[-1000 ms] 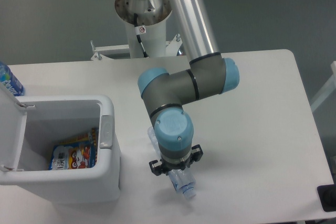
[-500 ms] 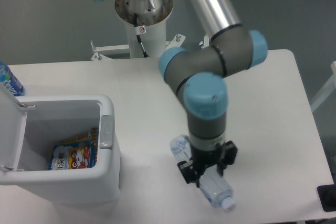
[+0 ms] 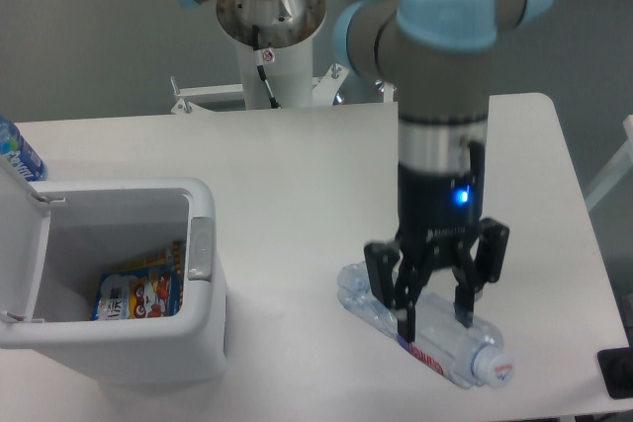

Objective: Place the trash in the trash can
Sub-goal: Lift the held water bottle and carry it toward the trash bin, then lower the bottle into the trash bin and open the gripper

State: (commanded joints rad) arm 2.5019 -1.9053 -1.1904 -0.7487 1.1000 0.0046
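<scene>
— Over the right half of the counter (image 3: pixel 297 175), what is seen to have changed since half a second ago?

— The gripper (image 3: pixel 433 318) has been raised and shifted to the right, and the wrist is now seen well tilted above the crushed clear bottle (image 3: pixel 425 328). The bottle, which had been held between the fingers, is still held there above the counter, its white cap (image 3: pixel 495 370) pointed to the lower right. A second ago it was carried closer to the trash can (image 3: pixel 119 353).

— How are the jaws set?

— They are closed on the bottle, one dark finger (image 3: pixel 406 315) shown at either side of the bottle's middle. The fingertips are seen against the bottle's body; they are touching it. The bottle is gripped.

— And the rest of the trash?

— The blue snack wrapper (image 3: pixel 138 294) is seen lying flat inside the white trash can, at its bottom. The can's lid (image 3: pixel 22 234) is swung open to the left, and the grey latch tab (image 3: pixel 201 249) is seen on the right wall. The bottle is well apart from the can, in the air to its right.

— Anything else?

— A blue-labelled bottle (image 3: pixel 14 150) is partly seen at the far left edge, behind the lid.
</scene>
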